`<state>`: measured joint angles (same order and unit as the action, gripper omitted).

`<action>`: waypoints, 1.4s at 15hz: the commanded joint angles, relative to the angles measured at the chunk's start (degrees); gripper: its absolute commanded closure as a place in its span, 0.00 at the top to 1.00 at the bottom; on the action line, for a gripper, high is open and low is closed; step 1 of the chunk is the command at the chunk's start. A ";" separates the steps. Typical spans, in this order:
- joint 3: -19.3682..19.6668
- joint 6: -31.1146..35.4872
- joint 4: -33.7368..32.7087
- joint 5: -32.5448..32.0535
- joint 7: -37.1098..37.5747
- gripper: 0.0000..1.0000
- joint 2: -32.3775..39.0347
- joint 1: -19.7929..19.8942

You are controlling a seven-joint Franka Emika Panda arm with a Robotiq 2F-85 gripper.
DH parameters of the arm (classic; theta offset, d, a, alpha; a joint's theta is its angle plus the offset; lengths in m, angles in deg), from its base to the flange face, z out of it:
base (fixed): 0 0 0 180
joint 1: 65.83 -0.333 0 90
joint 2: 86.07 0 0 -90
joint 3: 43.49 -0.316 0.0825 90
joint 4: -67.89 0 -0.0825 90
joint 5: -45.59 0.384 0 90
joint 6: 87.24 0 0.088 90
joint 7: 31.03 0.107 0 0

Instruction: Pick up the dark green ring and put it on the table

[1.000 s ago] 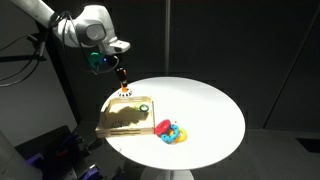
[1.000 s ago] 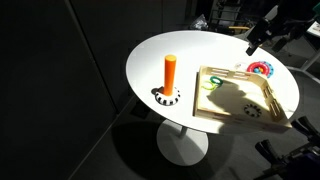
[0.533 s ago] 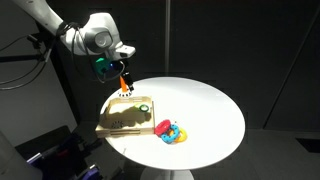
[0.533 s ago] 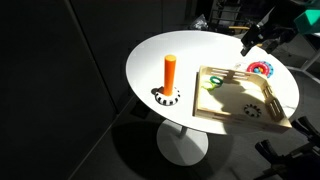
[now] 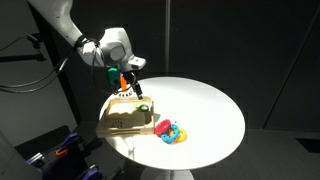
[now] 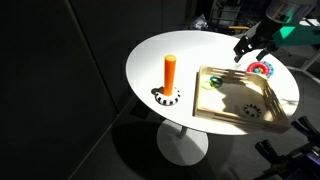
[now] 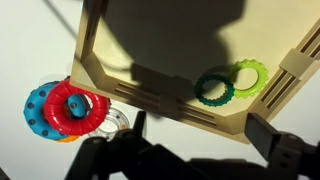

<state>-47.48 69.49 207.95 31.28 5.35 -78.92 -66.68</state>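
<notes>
The dark green ring (image 7: 213,88) lies flat in a corner of the tan wooden board (image 7: 150,45), touching a light green ring (image 7: 248,76). In an exterior view the dark green ring (image 5: 143,106) is a small spot on the board (image 5: 122,120). My gripper (image 7: 205,135) is open and empty. It hangs above the board's edge, close to the ring and not touching it. It also shows in both exterior views (image 5: 130,82) (image 6: 246,50). The white round table (image 6: 150,60) carries everything.
A heap of red, blue and yellow rings (image 7: 65,108) lies on the table beside the board, also seen in both exterior views (image 5: 170,131) (image 6: 262,68). An orange peg (image 6: 170,72) stands upright near the board's other end.
The arm has shifted a little sideways and dropped lower, nearer the green rings. The rings and board have not moved.
</notes>
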 commanded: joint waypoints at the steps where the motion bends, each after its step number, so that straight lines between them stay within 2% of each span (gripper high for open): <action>1: 3.90 3.89 -3.77 -2.01 -0.15 1.00 5.98 -2.78; 5: 6.50 8.49 -6.35 0.64 -2.77 1.00 11.50 -5.70; 8: 7.05 11.65 -8.15 3.31 -5.06 1.00 15.06 -7.40; 15: 6.21 15.64 -11.09 12.22 -12.56 1.00 20.83 -9.42; 21: 5.59 16.09 -12.65 16.20 -16.32 1.00 24.03 -9.77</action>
<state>-41.63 85.08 197.01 45.34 -8.34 -56.69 -76.37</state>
